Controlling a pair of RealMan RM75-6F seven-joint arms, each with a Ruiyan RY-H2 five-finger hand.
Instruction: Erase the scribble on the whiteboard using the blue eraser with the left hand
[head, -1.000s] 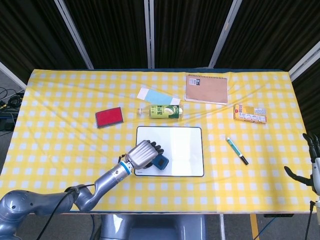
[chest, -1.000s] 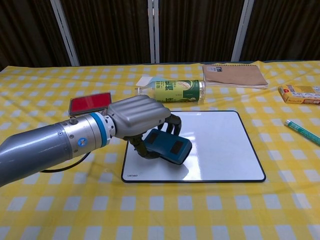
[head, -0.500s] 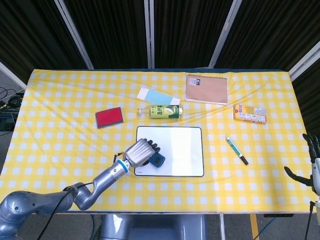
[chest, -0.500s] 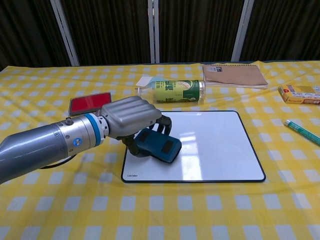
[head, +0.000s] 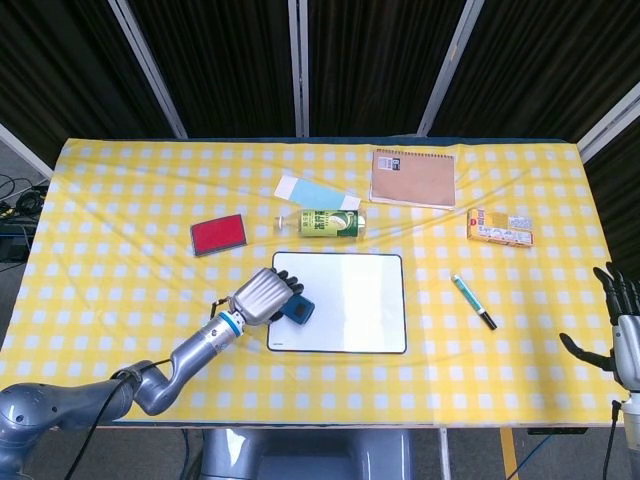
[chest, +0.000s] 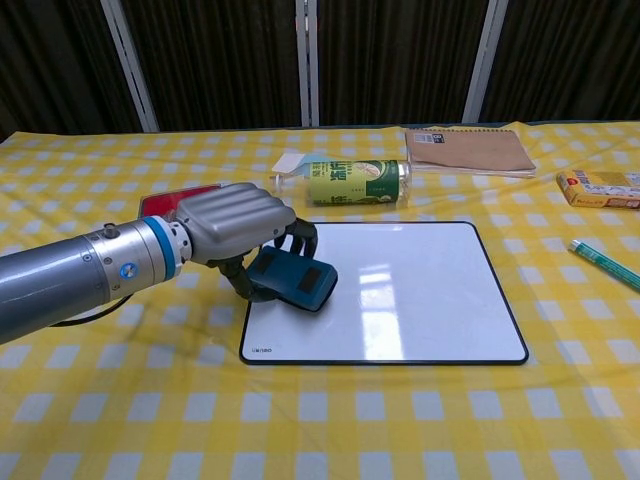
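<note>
Your left hand (chest: 235, 222): fingers curled over the eraser (chest: 292, 279), gripping it from above; forearm enters from the counter's left front edge. Over the last second it has carried the eraser from the board's front-left area up toward its left edge, so the whole stroke has run back and to the left.

Eraser: blue, dark pads on its upper face, tilted, lower end on or just above the whiteboard (chest: 420, 290) near the left border; contact cannot be confirmed from either view. From the head view it sits at the board's left edge (head: 296, 310), partly under your hand (head: 262, 297).

Whiteboard: lies at the counter's (head: 120, 250) centre front, black frame, white surface. No scribble shows on the exposed area in either view; the patch under the hand and eraser is hidden. Judgement: erasing looks finished or nearly so, but this leftward pull reads as one stroke of continued wiping. Check the covered corner before you lift away.

Your right hand (head: 618, 325): fingers spread, holding nothing, at the counter's right front corner, well apart from the board.

Also present: bottle (chest: 355, 182) just behind the board; red card (head: 218, 234) to the left rear; marker (head: 473, 301) right of the board; notebook (head: 413, 178) toward the rear edge.
</note>
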